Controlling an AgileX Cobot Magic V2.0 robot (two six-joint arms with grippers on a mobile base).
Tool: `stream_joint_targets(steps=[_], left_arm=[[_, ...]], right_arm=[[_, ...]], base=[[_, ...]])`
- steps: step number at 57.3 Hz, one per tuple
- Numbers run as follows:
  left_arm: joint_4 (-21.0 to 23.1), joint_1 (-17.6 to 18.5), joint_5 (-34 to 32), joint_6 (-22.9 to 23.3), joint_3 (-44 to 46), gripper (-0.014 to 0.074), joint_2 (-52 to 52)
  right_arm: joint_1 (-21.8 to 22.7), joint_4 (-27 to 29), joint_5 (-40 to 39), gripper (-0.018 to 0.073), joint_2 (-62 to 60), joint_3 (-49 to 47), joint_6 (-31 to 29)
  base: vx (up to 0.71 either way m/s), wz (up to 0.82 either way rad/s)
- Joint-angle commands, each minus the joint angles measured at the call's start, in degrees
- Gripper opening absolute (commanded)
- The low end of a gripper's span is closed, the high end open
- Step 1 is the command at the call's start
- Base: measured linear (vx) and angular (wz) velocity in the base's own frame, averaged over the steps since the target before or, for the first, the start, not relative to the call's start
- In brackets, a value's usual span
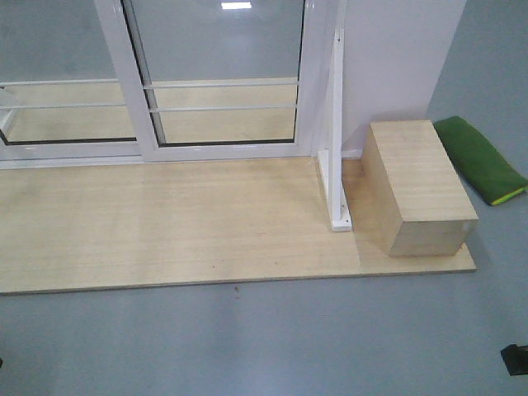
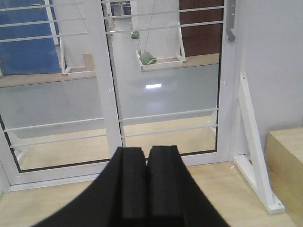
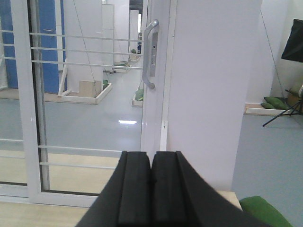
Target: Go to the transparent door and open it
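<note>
Grey handle (image 3: pixel 149 54) on transparent door (image 3: pixel 90 94) well apart from both jaws, pressed together; could clip white bracket (image 2: pixel 257 142) approaching.

The left gripper (image 2: pixel 146 150) and the right gripper (image 3: pixel 151 155) look alike: each has 2 matte black, flat-faced, square-tipped fingers rising from a broad black base that flares outward.

We see open room over the flat wooden board (image 1: pixel 165 223) in front of the transparent door (image 1: pixel 223 49), but the white bracket (image 1: pixel 336 157) and the wooden box (image 1: pixel 417 186) stand in the way on the right.
</note>
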State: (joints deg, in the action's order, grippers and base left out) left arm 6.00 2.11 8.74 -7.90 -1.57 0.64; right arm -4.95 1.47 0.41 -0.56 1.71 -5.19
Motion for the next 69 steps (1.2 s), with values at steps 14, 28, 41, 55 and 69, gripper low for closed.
stream_joint_targets(steps=[14,28,41,55,69], left_arm=[[0.63,0.28,-4.84,0.42,-1.7,0.0004,0.73],[0.63,0.28,-4.84,0.42,-1.7,0.0004,0.73],[0.63,0.28,-4.84,0.42,-1.7,0.0004,0.73],[0.63,0.28,-4.84,0.42,-1.7,0.0004,0.73],[0.63,0.28,-4.84,0.42,-1.7,0.0004,0.73]], right_arm=[[0.19,-0.07,-4.85,0.0,-0.84,0.81,0.08],[0.19,-0.07,-4.87,0.0,-0.84,0.81,0.08],[0.19,-0.07,-4.87,0.0,-0.84,0.81,0.08],[0.19,-0.07,-4.87,0.0,-0.84,0.81,0.08],[0.19,-0.07,-4.87,0.0,-0.84,0.81,0.08]], base=[[0.57,0.12],[0.56,0.19],[0.55,0.17],[0.5,0.07],[0.39,-0.09]])
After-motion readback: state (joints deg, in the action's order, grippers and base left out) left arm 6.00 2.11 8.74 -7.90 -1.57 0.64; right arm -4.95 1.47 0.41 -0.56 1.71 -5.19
